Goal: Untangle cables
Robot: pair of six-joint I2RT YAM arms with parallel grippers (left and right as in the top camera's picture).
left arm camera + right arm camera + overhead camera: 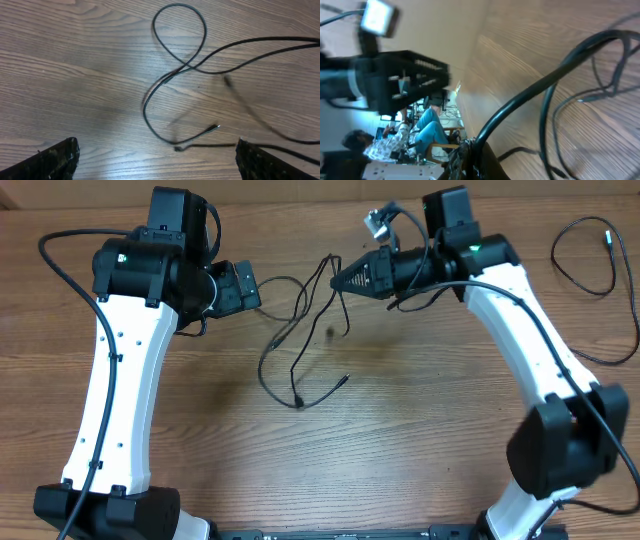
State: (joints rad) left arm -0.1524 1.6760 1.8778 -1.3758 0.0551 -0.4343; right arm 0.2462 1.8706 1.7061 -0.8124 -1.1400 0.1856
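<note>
- The right gripper (pixel 338 277) is pinched fully closed on a strand of the thin black flexible cords (pixel 187 65), which have small silver plug tips. It holds the strand above the far middle of the brown wood-grain table (pixel 420 430).
- From that pinch the cords run down to the middle of the table, where they lie in crossing loops, and one plug end points toward the right edge.
- The left gripper (pixel 250 285) has its jaws spread wide and holds nothing. It hangs just left of the cords, near the far edge.
- A separate thin black looped cord (pixel 554 252) lies apart in the far right corner.
</note>
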